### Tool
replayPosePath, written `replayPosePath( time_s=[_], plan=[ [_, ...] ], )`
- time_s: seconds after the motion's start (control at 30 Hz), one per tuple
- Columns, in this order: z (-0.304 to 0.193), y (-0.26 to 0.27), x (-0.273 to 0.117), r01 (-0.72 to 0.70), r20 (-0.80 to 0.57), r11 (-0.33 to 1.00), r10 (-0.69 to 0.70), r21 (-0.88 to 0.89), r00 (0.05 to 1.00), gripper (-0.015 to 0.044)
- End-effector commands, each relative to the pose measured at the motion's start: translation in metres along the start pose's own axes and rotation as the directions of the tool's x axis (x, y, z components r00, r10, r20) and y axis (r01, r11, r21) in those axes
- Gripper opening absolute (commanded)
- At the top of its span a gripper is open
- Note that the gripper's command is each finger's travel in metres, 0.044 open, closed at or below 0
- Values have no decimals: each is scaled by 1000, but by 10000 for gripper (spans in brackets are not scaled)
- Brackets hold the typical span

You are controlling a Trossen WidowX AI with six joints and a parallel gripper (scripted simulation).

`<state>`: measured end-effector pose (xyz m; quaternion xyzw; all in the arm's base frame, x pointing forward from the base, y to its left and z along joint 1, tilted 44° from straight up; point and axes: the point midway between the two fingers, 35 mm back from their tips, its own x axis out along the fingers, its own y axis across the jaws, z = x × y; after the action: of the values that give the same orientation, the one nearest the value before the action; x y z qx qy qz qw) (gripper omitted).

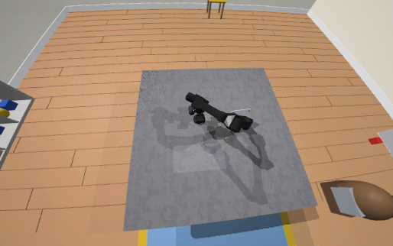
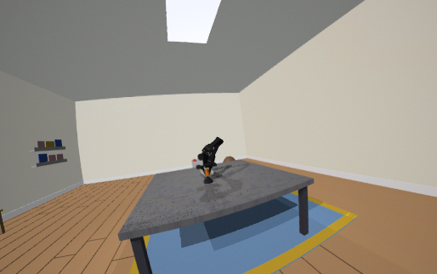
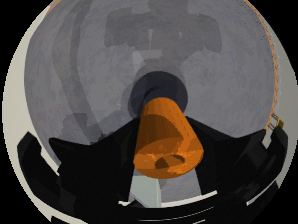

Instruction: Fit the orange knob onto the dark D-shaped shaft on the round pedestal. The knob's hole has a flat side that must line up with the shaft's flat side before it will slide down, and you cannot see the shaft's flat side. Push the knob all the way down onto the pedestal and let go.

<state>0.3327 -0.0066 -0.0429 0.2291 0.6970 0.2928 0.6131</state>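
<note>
The orange knob (image 3: 169, 142) (image 2: 207, 173) is held between the two black fingers of my gripper (image 3: 161, 120) (image 2: 207, 168), which is shut on it. The dark round pedestal (image 3: 175, 82) (image 2: 207, 180) (image 1: 194, 119) stands on the grey table. In the wrist view the knob's far end overlaps the pedestal's near part. In the exterior view the knob is directly above the pedestal, very close to its top. The shaft is hidden behind the knob, so I cannot tell whether the knob touches it or is partly on it. The shaft's flat side is not visible.
The grey table (image 1: 164, 199) (image 2: 170, 213) carries the arm and its shadows. A small pale plate (image 1: 245, 112) lies at the arm's base. Wall shelves with blocks, a brown rounded object (image 1: 376, 200) and a yellow stool (image 1: 216, 1) stand away from the table.
</note>
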Motion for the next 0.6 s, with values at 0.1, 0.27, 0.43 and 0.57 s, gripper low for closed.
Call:
replayPosePath(
  time_s=[0.1,0.27,0.43,0.57],
  plan=[
    [1,-1,-3,2,6,989,-1,-151,1000,0],
    [2,-3,-1,2,6,989,-1,-151,1000,0],
    [4,-3,-1,2,6,989,-1,-151,1000,0],
    [4,-2,-2,2,6,989,-1,-151,1000,0]
  ],
)
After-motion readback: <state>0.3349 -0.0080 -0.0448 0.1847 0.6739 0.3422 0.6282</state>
